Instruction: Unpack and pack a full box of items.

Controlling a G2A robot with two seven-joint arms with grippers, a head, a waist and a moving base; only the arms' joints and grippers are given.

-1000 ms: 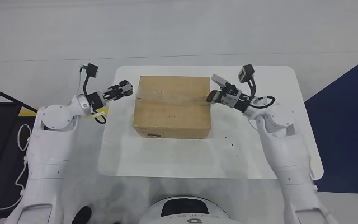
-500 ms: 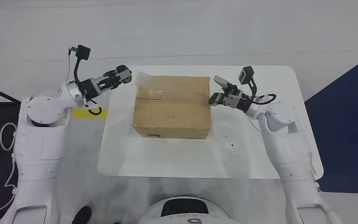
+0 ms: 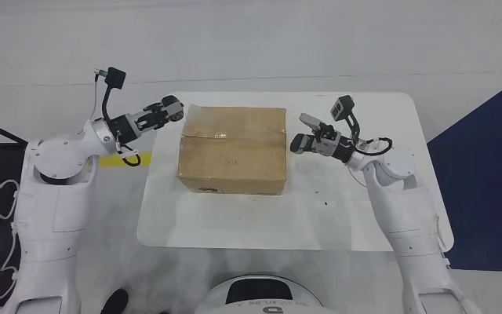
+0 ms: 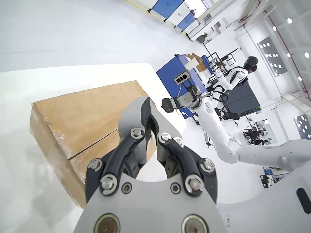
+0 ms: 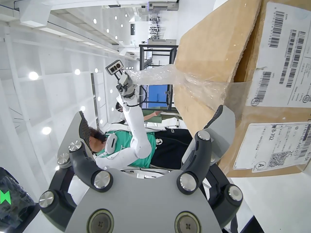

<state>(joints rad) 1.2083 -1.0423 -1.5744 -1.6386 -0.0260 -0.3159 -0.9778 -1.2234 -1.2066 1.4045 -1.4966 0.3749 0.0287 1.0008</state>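
Box [image 3: 233, 149] on table [image 3: 353, 220], between end effectors

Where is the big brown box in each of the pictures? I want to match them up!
Top view: the cardboard box sits on the table, between the two grippers.
Left wrist view: it lies just beyond the shut left gripper, top face showing.
Right wrist view: it is beside the open right gripper, labelled side facing the camera.
Shared landmark: the seam across the box top, its clear tape strung to the left gripper.
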